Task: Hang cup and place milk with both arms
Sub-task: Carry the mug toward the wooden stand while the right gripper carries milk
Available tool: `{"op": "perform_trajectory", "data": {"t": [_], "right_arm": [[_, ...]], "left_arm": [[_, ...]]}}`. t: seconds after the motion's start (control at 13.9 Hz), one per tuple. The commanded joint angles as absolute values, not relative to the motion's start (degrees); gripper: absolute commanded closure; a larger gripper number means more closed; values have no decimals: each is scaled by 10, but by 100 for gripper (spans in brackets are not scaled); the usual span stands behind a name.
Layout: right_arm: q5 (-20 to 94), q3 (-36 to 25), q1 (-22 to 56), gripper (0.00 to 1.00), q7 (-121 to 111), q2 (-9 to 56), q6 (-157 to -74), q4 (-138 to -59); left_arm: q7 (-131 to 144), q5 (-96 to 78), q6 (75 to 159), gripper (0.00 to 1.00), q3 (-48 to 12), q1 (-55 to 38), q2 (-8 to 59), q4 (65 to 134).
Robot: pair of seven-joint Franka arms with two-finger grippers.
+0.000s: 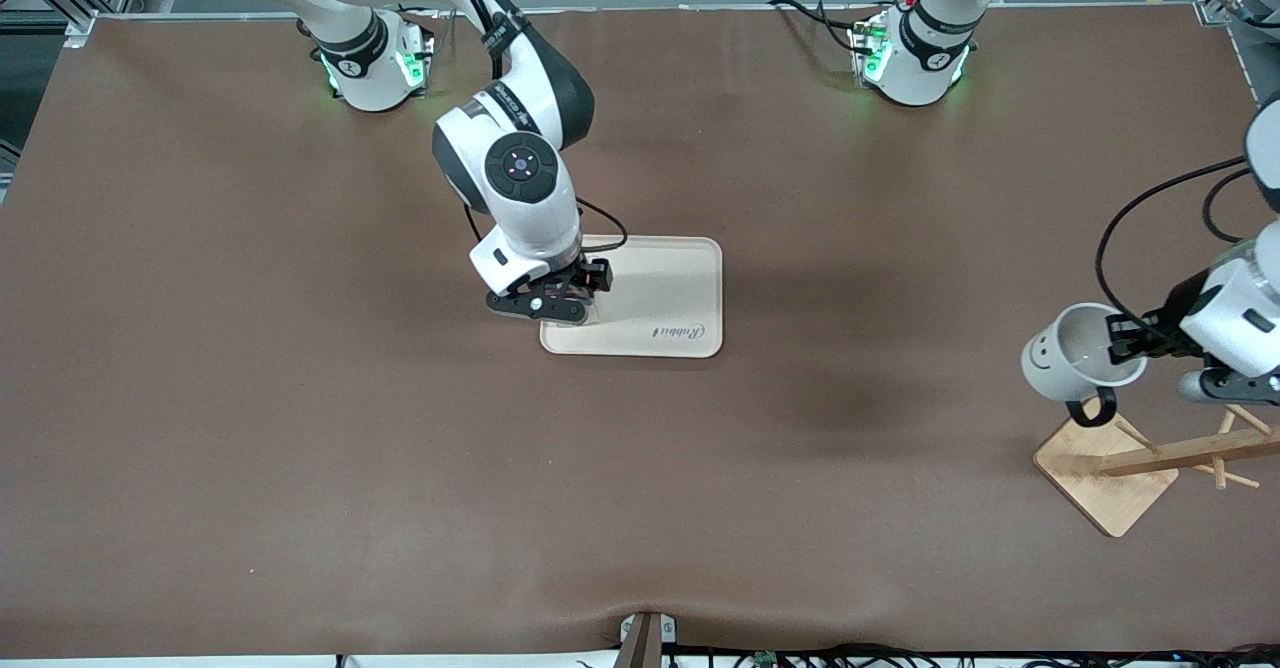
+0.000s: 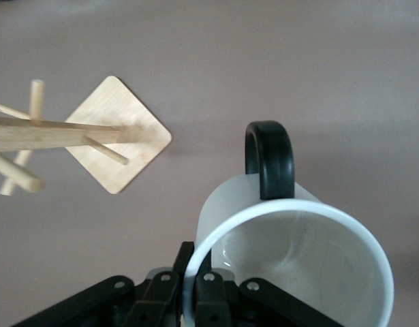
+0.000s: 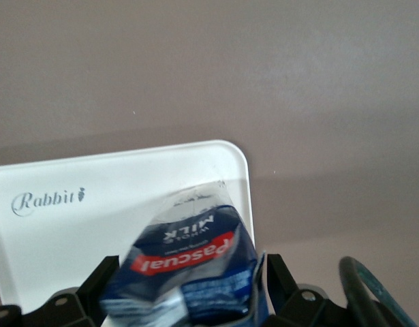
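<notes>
White cup (image 1: 1075,353) in left gripper (image 1: 1128,337)

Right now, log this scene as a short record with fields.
left gripper: shut on the cup's rim, over the rack
cup: tilted, black handle low by the rack's base, not yet hung
rack: wooden, pegged, at the left arm's end of the table
right gripper: closing on the milk, over the tray's edge
milk: blue carton, not yet held
tray: pale, mid-table
</notes>
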State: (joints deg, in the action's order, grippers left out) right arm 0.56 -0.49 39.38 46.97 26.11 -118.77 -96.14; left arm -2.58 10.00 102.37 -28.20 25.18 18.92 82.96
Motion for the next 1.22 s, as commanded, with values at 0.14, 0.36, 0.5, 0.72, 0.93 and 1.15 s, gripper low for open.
{"op": "perform_trajectory", "data": {"t": [0.14,0.36,0.5,0.72,0.93,1.15], "right_arm": [[-2,-17,371,100,477,244,-1116,-922],[59,-13,273,100,445,247,-961,-784],[161,-15,172,100,339,245,-904,-751],[53,-28,82,100,169,234,-868,-757],[11,-29,-19,100,58,241,-926,-797],[4,-30,-52,100,30,237,-1014,-889]], "left_arm": [[-134,91,1014,100,-285,305,179,832],[-164,90,1014,100,-284,319,179,836],[-188,90,1008,100,-284,327,180,839],[-208,90,998,100,-284,343,182,838],[-228,90,999,100,-283,356,185,834],[-237,91,1006,100,-283,363,197,828]]}}
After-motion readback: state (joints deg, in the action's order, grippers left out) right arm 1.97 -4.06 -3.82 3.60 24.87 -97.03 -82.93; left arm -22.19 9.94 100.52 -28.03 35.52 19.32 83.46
